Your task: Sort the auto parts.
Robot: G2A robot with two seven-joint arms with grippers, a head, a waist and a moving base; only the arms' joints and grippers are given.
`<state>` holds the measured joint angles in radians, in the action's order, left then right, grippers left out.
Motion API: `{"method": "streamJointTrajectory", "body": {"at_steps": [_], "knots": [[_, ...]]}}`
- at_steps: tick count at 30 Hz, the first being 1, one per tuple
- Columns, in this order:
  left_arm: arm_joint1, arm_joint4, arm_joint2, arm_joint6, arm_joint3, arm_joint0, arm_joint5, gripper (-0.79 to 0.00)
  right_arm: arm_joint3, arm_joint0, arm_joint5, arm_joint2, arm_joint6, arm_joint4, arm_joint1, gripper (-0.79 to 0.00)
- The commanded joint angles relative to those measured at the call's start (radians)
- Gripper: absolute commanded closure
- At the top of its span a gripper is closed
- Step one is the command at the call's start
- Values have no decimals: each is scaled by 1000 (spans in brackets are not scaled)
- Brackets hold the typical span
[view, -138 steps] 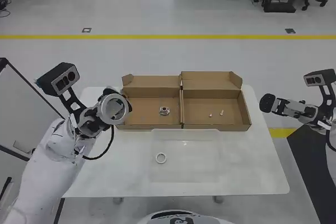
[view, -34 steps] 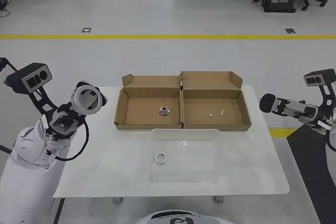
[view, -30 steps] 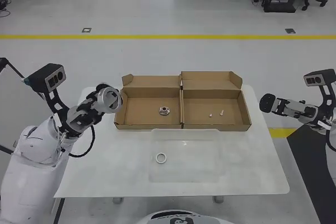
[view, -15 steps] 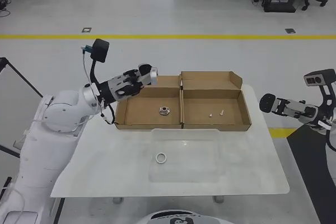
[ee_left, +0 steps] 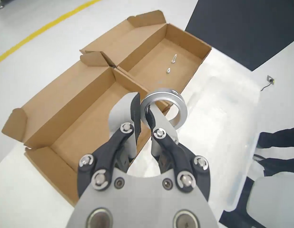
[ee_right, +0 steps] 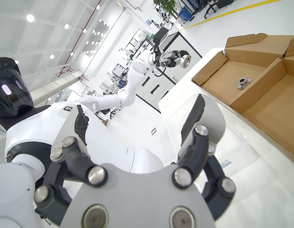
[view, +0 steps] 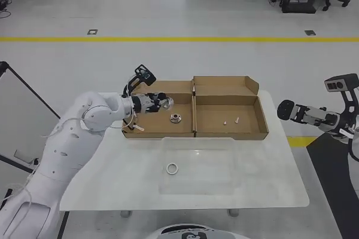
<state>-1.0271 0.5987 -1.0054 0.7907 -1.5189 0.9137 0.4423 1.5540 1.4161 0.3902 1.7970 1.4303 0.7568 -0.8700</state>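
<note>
My left gripper [view: 157,102] [ee_left: 142,105] is shut on the rim of a large metal ring [view: 167,103] [ee_left: 179,119] and holds it above the left cardboard box [view: 149,122] [ee_left: 90,124]. On that box's floor sits a flanged metal hub [view: 176,118] [ee_right: 243,82]. The right cardboard box [view: 251,122] [ee_left: 159,53] holds two small bolts [view: 225,121] [ee_left: 173,58]. A small ring [view: 172,169] lies in the clear tray [view: 215,179]. My right gripper [view: 285,110] [ee_right: 137,117] hangs open with nothing in it, off the table's right edge.
The two boxes stand side by side along the far half of the white table [view: 275,173], flaps open. The clear tray lies in front of them at the middle. A black floor mat [ee_left: 244,12] lies to the right of the table.
My left arm swung in from the table's left side and now holds the large ring over the left box. The right arm has not moved.
</note>
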Motion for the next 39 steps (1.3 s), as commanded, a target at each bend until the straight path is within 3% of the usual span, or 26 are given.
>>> {"method": "streamJointTrajectory", "body": {"at_steps": [1,20,31,39], "knots": [[-10,32,35,-10,34,-24,-7,0,0,0,0,0,0,0,0,-785],[-156,219,352,-17,481,-289,-39,0,0,0,0,0,0,0,0,-785],[-247,286,471,-68,683,-350,-27,0,0,0,0,0,0,0,0,-785],[-297,363,522,-131,802,-371,-29,0,0,0,0,0,0,0,0,-785]]}}
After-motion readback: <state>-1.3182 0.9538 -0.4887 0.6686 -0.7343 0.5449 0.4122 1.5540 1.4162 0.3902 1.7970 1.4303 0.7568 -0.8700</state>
